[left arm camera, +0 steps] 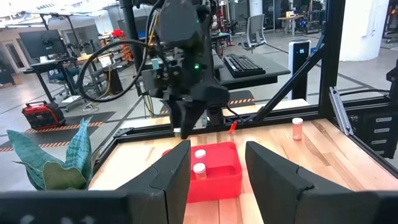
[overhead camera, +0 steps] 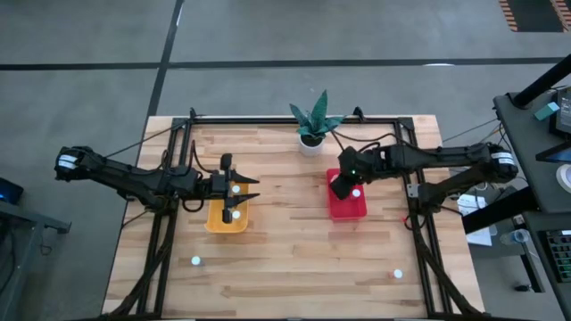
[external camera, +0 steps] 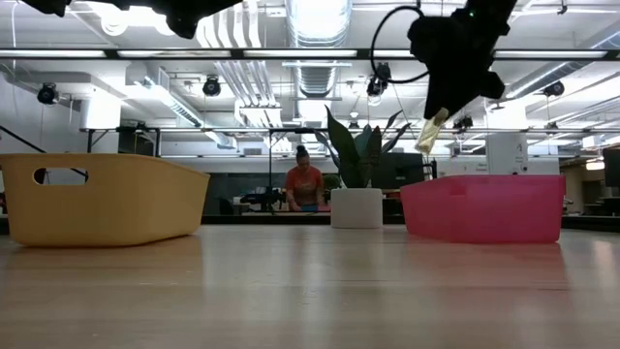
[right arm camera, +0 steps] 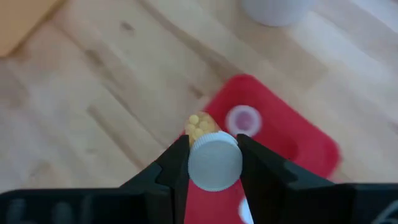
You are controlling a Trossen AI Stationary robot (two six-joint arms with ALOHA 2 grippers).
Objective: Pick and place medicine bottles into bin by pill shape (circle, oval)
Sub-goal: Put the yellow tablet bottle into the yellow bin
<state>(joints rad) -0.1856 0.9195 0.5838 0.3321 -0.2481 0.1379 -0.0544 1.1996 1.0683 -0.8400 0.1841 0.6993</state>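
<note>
Wooden table (overhead camera: 294, 259) shows sorting partway done: bottles already lie in the yellow bin (overhead camera: 227, 217) and red bin (overhead camera: 347, 203), the right gripper (right arm camera: 214, 163) hangs over the red one clenching a white-capped bottle (right arm camera: 214, 160), the left gripper (left arm camera: 217, 165) gapes empty, and two bottles (overhead camera: 195, 261) wait.

1. Held bottle (right arm camera: 213, 160): white cap, clear body with small yellow round pills showing; clamped between the right gripper (right arm camera: 214, 163) fingers (right arm camera: 177, 165), above the red bin (overhead camera: 346, 203).
2. Red bin: two white-capped bottles (left arm camera: 198, 162) inside, upright, side by side.
3. Yellow bin (overhead camera: 227, 215): white caps seen inside, count unclear.
4. Orange-tinted bottle (left arm camera: 297, 128): upright on the bench, apart from the red bin.
5. Two loose bottles at the near bench edge: one left (overhead camera: 195, 261), one right (overhead camera: 398, 275), well apart.
</note>
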